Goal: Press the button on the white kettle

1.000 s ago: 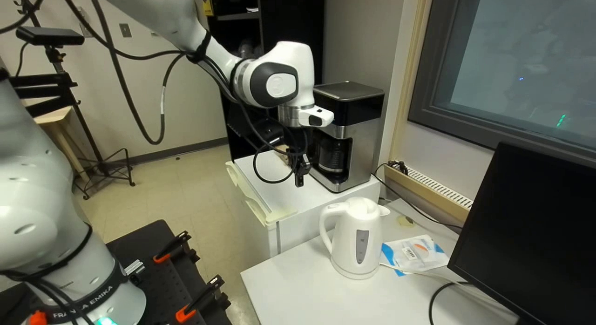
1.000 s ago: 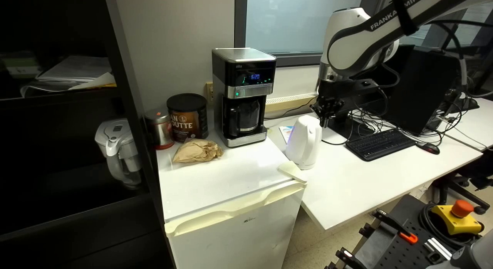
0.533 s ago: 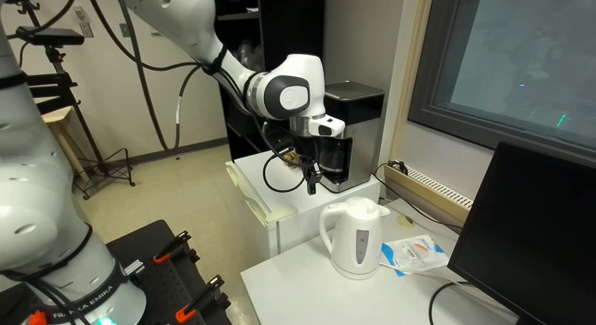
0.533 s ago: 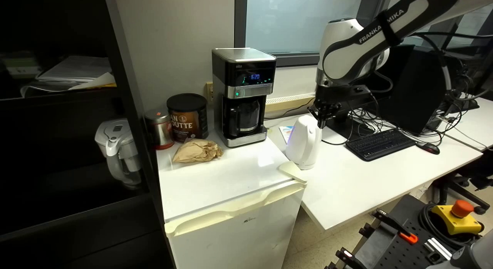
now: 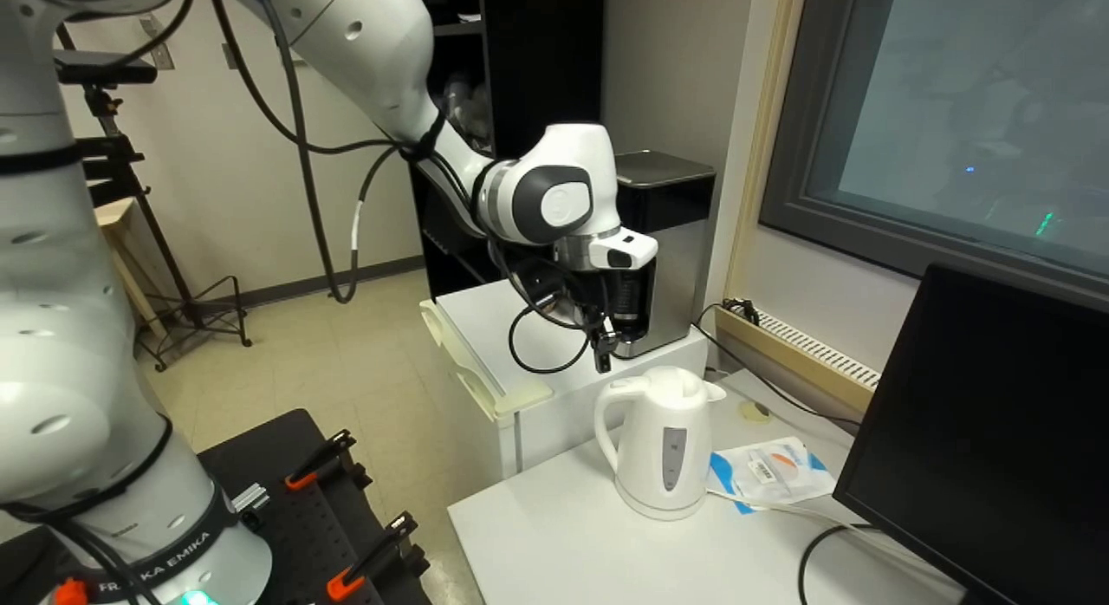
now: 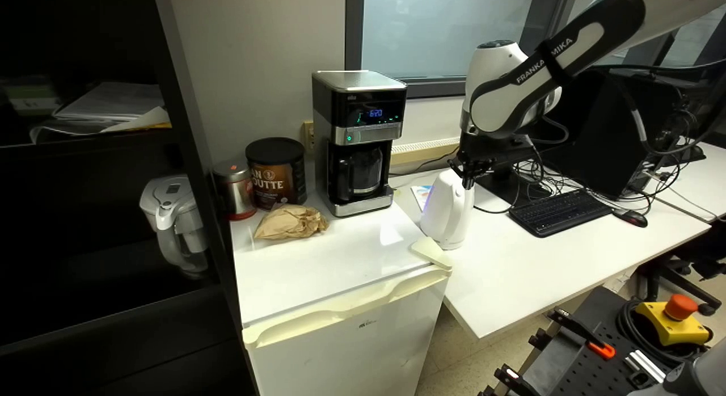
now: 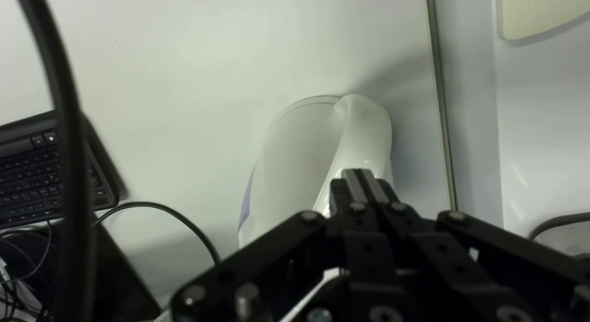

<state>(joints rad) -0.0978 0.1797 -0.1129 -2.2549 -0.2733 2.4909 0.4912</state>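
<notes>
Though approach looks nearly complete, pressing apparently remains: white kettle [image 7: 295, 165], handle [image 7: 362, 133] at wrist-view twelve o'clock from the hand [image 7: 362, 173], itself fully narrowed, empty.

Close wrist view down onto kettle [image 7: 299, 160], both exterior views farther back, sharing it

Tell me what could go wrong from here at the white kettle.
The shut hand appears above the handle, so it may press that instead of the button, which I can't make out. An off-centre push might tip the white kettle, which stands near the edge of the table. The black cable beside the hand could snag.
</notes>
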